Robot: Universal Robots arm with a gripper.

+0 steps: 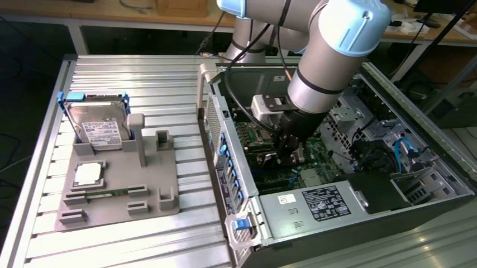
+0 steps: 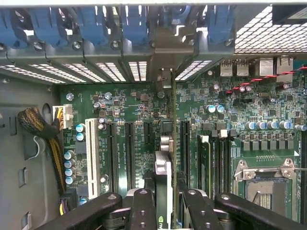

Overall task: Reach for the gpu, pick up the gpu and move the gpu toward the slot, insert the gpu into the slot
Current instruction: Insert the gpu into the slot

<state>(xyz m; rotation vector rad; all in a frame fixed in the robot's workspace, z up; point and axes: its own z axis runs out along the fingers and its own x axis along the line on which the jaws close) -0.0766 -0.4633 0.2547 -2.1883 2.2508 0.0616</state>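
Currently I note black pincer (image 2: 165, 203) pinching thin green gpu (image 2: 164, 179) edge-on | long axis parallel to long narrow slot (image 2: 184, 143) just beside, on green motherboard (image 2: 139, 108).

green gpu (image 2: 169, 158), black slot (image 2: 184, 143), black hand (image 2: 165, 203)

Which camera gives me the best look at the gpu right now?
The wrist view. There the gpu is seen edge-on, clamped between the fingers, standing over the green motherboard. In the exterior view the gripper and arm reach down inside the computer case, and the card cannot be made out.
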